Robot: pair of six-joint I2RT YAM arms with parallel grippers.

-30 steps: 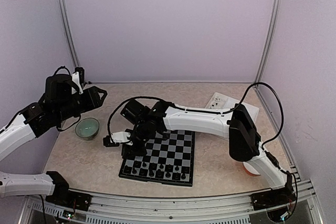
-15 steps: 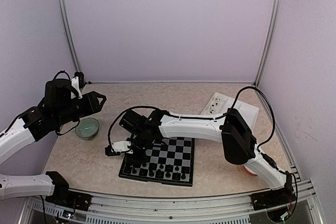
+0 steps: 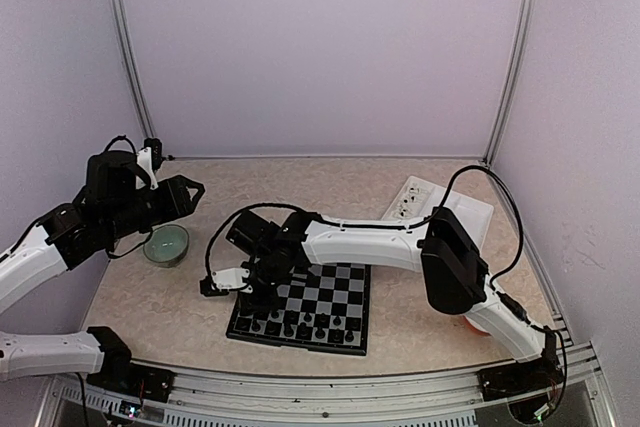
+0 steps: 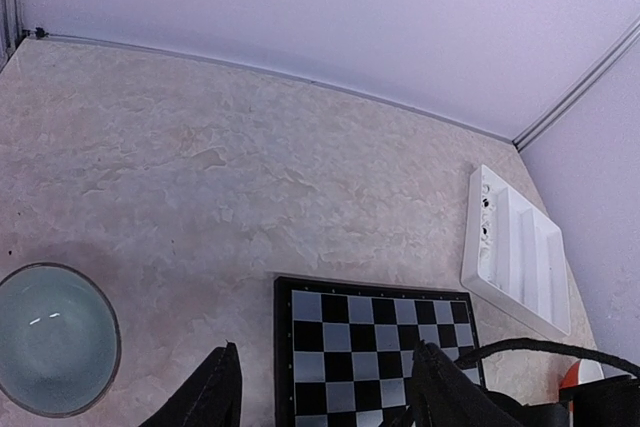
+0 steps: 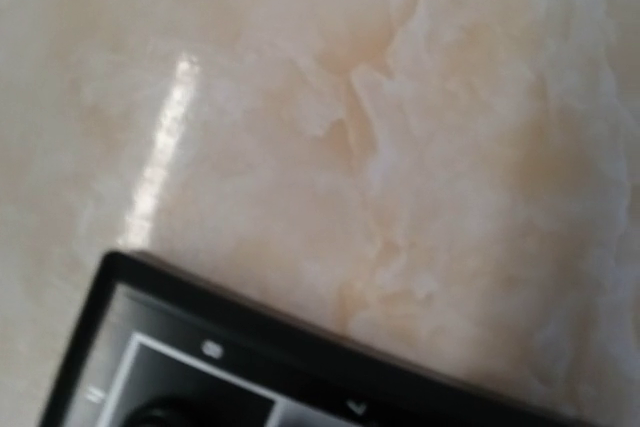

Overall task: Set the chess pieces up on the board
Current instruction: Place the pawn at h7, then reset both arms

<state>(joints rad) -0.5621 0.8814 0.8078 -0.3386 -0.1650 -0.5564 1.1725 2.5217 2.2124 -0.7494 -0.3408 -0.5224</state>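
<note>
Right hand (image 3: 262, 294) seemingly over the board's (image 3: 345, 289) left edge — tabletop (image 3: 160, 309) beyond.

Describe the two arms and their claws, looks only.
Both arms have smooth white tube-like shells with bulky black joints. The left arm ends in a black claw; the right arm carries looping black cables and a small white block near its black wrist.

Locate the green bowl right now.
In the top view the bowl sits on the left side of the table, apart from the chessboard to its right. In the left wrist view it is at the bottom left corner.
</note>
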